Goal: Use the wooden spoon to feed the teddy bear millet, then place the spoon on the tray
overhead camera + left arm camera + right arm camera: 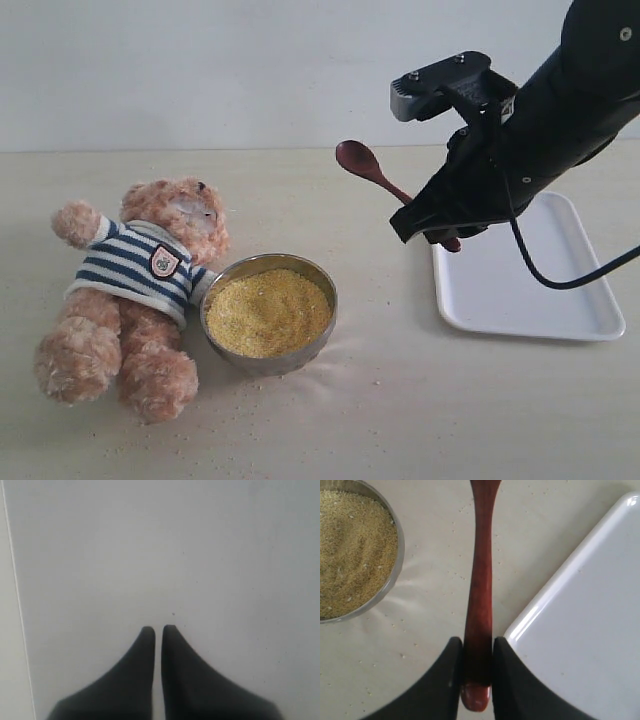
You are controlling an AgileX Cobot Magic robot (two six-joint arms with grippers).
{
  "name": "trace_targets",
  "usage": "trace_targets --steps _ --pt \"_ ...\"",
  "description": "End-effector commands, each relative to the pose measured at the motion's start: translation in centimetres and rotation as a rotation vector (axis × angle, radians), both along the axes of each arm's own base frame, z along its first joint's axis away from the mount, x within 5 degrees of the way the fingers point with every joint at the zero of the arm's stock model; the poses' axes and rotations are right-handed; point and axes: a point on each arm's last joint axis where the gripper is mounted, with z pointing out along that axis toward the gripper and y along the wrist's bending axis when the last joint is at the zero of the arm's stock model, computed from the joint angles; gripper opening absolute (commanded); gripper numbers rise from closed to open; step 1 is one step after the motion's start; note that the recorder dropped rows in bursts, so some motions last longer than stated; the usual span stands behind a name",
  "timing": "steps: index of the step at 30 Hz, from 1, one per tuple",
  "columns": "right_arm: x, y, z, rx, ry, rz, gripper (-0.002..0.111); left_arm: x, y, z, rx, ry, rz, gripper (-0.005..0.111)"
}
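Note:
The teddy bear (140,280) in its striped shirt lies on its back at the left of the table. Beside it stands the metal bowl (322,280) heaped with yellow millet (267,312). My right gripper (478,645) is shut on the handle end of the wooden spoon (480,590). It holds the spoon (368,166) in the air between the bowl and the white tray (520,290), bowl end pointing toward the far left. No grains are visible in the spoon's bowl. My left gripper (158,629) is shut, with only a pale plain surface in front of it.
Loose millet grains are scattered on the table around the bowl (395,535) and under the spoon. The tray's near corner (520,630) lies just beside my right fingers. A black cable (560,280) from the right arm hangs over the tray.

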Motion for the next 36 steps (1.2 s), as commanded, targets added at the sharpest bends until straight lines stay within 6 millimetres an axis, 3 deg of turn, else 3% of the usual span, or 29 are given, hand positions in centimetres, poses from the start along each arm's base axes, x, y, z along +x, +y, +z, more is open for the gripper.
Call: trace_targets --steps 1,3,6,8,11,13,16,20,22,27,36 --pt "0.1 -0.3 0.2 -0.004 -0.018 0.010 0.000 2.1 0.7 -5.3 -0.078 0.065 0.027 0.005" --pt "0.1 -0.3 0.2 -0.006 -0.020 0.014 0.000 2.1 1.1 -8.6 -0.093 0.065 0.073 0.005" --pt "0.1 -0.3 0.2 -0.005 -0.019 0.013 0.000 -0.2 1.0 -13.0 -0.116 0.060 0.080 0.005" --pt "0.1 -0.3 0.2 -0.004 -0.020 0.013 0.000 -2.3 0.5 -14.4 -0.130 0.050 0.041 0.005" --pt "0.1 -0.3 0.2 -0.004 -0.020 0.013 0.000 -6.0 -0.1 -14.9 -0.176 -0.060 -0.019 0.005" --pt "0.0 -0.2 0.3 0.007 -0.015 0.008 0.000 -7.0 -0.3 -15.6 -0.179 -0.100 -0.028 0.005" --pt "0.0 -0.1 0.3 0.027 -0.004 -0.001 0.000 -6.1 -0.1 -17.1 -0.129 -0.055 0.007 0.005" --pt "-0.1 -0.1 0.2 0.026 0.004 0.003 0.000 -4.8 -0.1 -19.9 0.132 0.078 0.102 0.005" --pt "-0.1 -0.1 0.2 0.023 0.007 0.006 0.000 -4.2 0.0 -21.3 0.183 0.127 0.117 0.005" --pt "-0.2 -0.1 0.2 0.018 0.009 0.013 0.000 -3.3 0.1 -24.0 0.180 0.209 0.110 0.005" --pt "-0.1 -0.1 0.2 0.017 0.005 0.014 0.000 -2.7 0.1 -26.9 0.140 0.300 0.089 0.005"
